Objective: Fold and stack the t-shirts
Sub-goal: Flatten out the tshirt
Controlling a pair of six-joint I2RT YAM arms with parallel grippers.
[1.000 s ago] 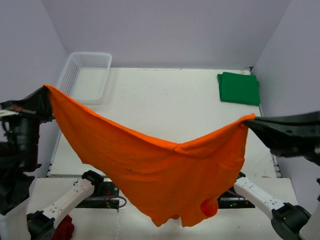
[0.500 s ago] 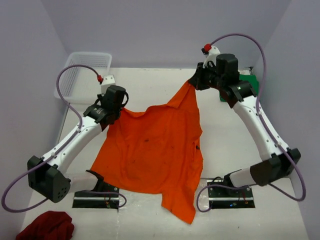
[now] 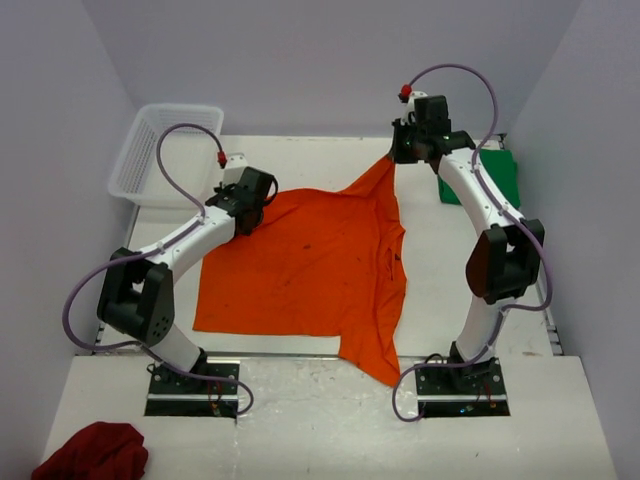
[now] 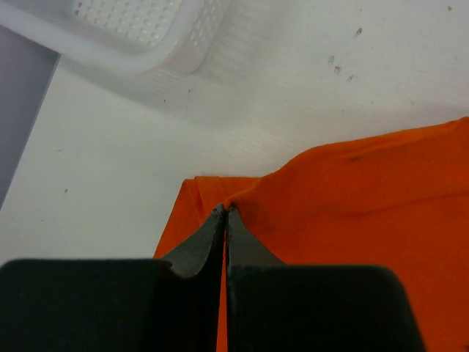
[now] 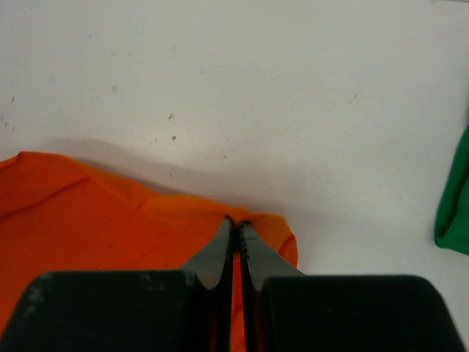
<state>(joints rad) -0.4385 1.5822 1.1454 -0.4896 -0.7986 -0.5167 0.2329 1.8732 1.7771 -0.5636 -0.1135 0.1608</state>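
Orange shirt [image 3: 300, 265] on table [image 3: 310, 160], corners pinched by left fingers [image 4: 199, 249], right fingers [image 5: 217, 249], basket [image 3: 138, 152] nearby

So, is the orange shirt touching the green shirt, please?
Apart. The right wrist view shows bare table between the corner of the orange shirt and the edge of the green shirt.

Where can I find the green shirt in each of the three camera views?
Top external: the green shirt is at the upper right, partly covered by the right arm.
Left wrist: not in it.
Right wrist: a narrow green strip at the right edge.
Shared landmark: the orange shirt, which shows in all three views.
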